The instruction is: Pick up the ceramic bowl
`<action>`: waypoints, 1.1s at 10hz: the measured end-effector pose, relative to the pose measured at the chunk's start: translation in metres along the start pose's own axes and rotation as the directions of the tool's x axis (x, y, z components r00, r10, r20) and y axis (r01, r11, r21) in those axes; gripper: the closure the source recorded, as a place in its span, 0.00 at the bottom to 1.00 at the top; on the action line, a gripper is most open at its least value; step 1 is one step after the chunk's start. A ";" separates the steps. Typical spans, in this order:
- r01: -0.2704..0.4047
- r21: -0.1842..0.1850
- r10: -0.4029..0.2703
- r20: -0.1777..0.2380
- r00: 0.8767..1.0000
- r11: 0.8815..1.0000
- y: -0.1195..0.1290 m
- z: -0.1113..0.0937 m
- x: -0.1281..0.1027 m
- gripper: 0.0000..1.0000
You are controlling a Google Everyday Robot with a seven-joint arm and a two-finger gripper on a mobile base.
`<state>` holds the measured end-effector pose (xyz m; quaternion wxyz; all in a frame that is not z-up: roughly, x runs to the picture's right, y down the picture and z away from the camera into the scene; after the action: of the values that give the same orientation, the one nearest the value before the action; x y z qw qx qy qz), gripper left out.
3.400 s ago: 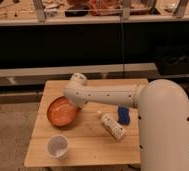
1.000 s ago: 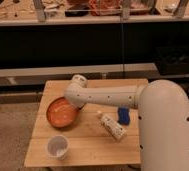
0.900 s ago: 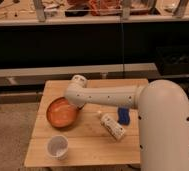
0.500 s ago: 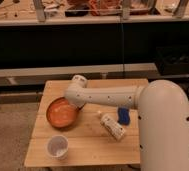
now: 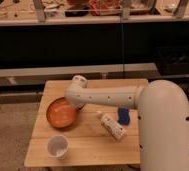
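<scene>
The ceramic bowl (image 5: 62, 113) is sitting on the left part of your wooden bench (image 5: 88, 145), orange-brown inside with a darker rim, and it's easily the biggest thing on there. Your white arm (image 5: 108, 95) reaches across from the right and bends down at its far end, right over the bowl's upper right edge. So your tool (image 5: 76, 104) is tucked in at that rim, mostly hidden under the arm's last link. Honestly I can't tell from this angle whether it's released or clenched, or whether it's touching the bowl at all.

Other stuff on the bench: a small white cup (image 5: 58, 147) stands upright near the front left corner, just in front of the bowl but apart from it. A white bottle (image 5: 112, 125) lies on its side toward the middle, right of the bowl. A blue object (image 5: 123, 115) sits just beside the bottle, close against the arm's big white body.
</scene>
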<state>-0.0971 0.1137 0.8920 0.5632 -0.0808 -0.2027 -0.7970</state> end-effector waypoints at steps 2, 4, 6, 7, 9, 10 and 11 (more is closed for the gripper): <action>0.008 0.001 -0.008 -0.002 1.000 1.000 0.000 0.001 0.000 0.86; 0.017 0.002 -0.017 -0.004 1.000 1.000 -0.001 0.000 0.001 0.86; 0.028 0.003 -0.028 -0.006 1.000 1.000 -0.001 0.000 0.002 0.86; 0.036 0.003 -0.036 -0.009 0.999 0.999 -0.001 0.001 0.002 0.86; 0.044 0.004 -0.044 -0.011 0.999 0.999 -0.001 0.001 0.002 0.86; 0.048 0.005 -0.048 -0.012 0.999 0.999 -0.002 0.001 0.003 0.86; 0.054 0.005 -0.054 -0.013 0.998 0.999 -0.001 0.001 0.003 0.86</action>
<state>-0.0996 0.1121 0.8935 0.5430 -0.0686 -0.2034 -0.8118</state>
